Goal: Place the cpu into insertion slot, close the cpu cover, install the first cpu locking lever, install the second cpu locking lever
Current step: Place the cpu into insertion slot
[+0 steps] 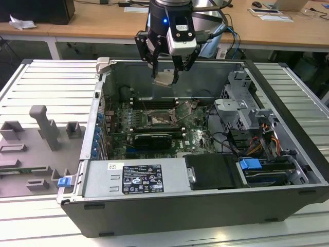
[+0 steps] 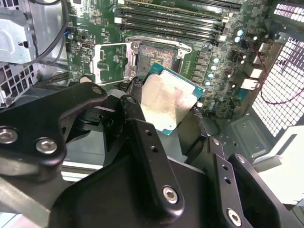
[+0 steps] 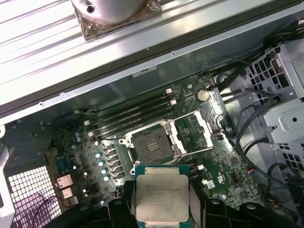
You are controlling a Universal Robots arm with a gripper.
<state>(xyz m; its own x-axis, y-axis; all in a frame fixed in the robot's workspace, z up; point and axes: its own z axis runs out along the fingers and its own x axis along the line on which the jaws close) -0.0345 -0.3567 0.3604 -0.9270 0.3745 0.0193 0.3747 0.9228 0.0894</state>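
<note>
My gripper (image 1: 165, 76) hangs over the open computer case, shut on the cpu (image 1: 164, 78). Both wrist views show the cpu (image 2: 166, 99) (image 3: 161, 197) as a pale metal-topped square on a green base, pinched at two opposite edges between the black fingers (image 2: 137, 102). It hangs well above the board and a little to the side of the insertion slot (image 3: 151, 145) (image 2: 156, 54) (image 1: 157, 119), which lies bare, a dark square with a silvery rim. The cpu cover (image 3: 192, 133) (image 2: 110, 59) is swung open beside the slot.
Long black memory slots (image 3: 133, 114) run along one side of the socket. A drive cage (image 1: 239, 110) and cable bundles (image 1: 231, 141) fill the case's right in the exterior view; a labelled metal box (image 1: 136, 177) is in front. Grey fixtures (image 1: 43, 128) stand outside at the left.
</note>
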